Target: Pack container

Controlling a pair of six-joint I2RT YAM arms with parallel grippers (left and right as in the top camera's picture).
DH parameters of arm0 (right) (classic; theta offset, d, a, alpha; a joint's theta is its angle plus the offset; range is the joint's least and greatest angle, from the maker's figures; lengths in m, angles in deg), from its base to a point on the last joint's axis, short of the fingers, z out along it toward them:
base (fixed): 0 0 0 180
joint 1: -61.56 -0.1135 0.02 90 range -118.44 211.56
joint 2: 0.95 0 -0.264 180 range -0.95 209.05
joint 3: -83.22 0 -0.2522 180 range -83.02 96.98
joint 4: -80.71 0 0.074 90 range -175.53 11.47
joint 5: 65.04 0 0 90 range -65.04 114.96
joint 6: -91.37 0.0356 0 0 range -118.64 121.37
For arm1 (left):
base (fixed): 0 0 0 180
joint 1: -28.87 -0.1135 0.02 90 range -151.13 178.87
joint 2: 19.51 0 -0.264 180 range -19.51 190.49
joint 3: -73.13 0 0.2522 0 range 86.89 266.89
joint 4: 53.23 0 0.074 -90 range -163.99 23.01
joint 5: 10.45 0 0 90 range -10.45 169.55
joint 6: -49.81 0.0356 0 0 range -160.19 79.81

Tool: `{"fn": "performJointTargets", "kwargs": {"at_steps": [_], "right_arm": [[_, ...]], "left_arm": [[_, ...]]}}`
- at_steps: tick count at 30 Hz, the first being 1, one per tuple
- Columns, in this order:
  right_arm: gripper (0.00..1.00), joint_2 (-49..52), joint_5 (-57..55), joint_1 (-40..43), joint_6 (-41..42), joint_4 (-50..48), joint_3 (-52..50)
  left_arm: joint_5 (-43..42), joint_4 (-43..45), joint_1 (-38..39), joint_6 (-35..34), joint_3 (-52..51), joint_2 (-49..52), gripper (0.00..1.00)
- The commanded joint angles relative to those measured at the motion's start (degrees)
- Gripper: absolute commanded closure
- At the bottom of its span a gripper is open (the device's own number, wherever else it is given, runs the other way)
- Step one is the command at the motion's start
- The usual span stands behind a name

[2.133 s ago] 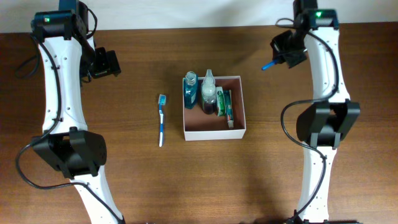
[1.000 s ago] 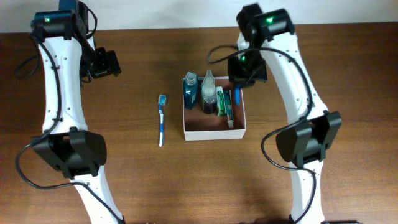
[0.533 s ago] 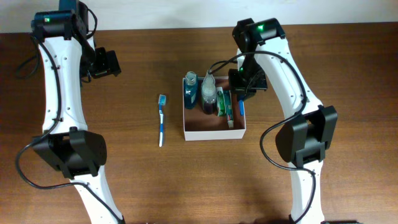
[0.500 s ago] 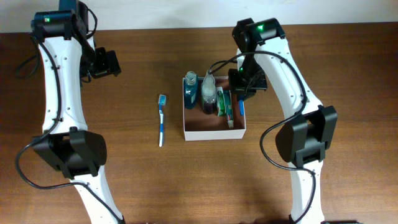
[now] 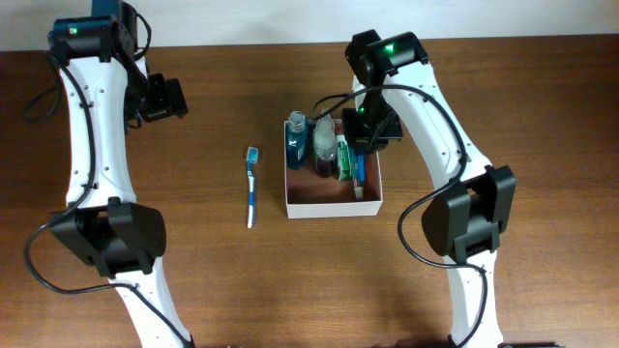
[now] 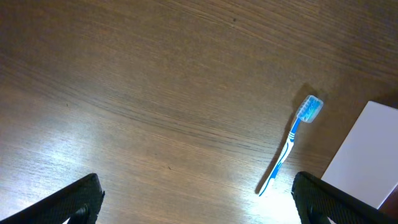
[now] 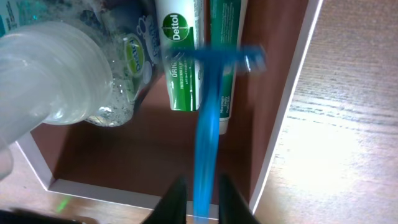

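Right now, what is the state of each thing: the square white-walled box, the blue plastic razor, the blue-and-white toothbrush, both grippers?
square white-walled container: open-topped, holding bottles and tubes.
blue plastic razor: just let go, dropping into the container.
blue-and-white toothbrush: lying on the table, outside the container.
left gripper: open, empty.
right gripper: opening, letting go of the razor.

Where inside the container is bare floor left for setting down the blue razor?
The container floor is bare along the wall nearest the arm bases. The far side is crowded: blue bottle, clear bottle, Dettol tube and green tube.
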State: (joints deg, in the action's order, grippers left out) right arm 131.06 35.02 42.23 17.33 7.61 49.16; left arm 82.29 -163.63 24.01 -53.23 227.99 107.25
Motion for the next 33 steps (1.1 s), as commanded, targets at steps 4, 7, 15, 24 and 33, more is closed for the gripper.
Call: {"fn": "performJointTargets", "kwargs": {"at_steps": [4,7,15,24,33], "right_arm": [[0.75,-1.2,-0.9,-0.2,-0.3,-0.2,-0.2],[0.67,-1.2,-2.5,-0.2,-0.3,-0.2,-0.2],[0.22,-1.3,-6.2,1.5,-0.6,3.7,4.1],[0.01,-9.3,-6.3,4.9,-1.6,4.2,8.1],[0.01,-23.6,-7.5,12.9,-2.3,4.2,3.7]], "left_arm": [[-0.4,0.0,-0.2,-0.1,-0.4,-1.1,0.01],[-0.4,0.0,-0.2,-0.1,-0.4,-1.1,0.01],[-0.4,0.0,-0.2,-0.1,-0.4,-1.1,0.01],[-0.4,0.0,-0.2,-0.1,-0.4,-1.1,0.01],[-0.4,0.0,-0.2,-0.1,-0.4,-1.1,0.01]]}}
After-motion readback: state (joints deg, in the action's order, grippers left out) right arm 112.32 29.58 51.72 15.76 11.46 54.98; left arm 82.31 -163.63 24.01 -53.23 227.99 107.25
